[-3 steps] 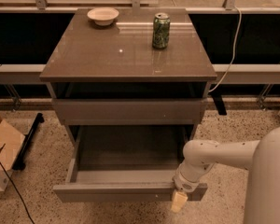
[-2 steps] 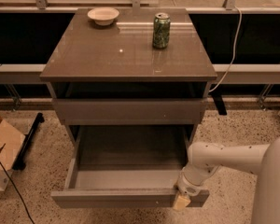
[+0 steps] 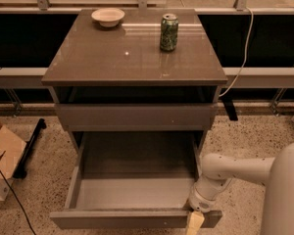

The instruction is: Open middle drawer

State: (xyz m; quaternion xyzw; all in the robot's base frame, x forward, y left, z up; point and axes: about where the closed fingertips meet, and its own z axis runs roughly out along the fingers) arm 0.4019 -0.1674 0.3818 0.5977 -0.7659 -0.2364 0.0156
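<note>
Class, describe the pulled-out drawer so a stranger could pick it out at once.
Find the grey-brown cabinet carrying a bowl and a green can. Beneath its closed drawer front, the middle drawer juts toward the camera. It alone is open, and the robot's gripper sits at its front right corner.

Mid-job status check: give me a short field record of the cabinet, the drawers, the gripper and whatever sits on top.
middle drawer: pulled well out toward the camera
upper drawer: pushed in
gripper: pointing down at the right end of the middle drawer's front panel
can: upright on the cabinet top, back right
bowl: on the cabinet top, back left, apart from the can
cardboard box: on the floor, left of the cabinet
</note>
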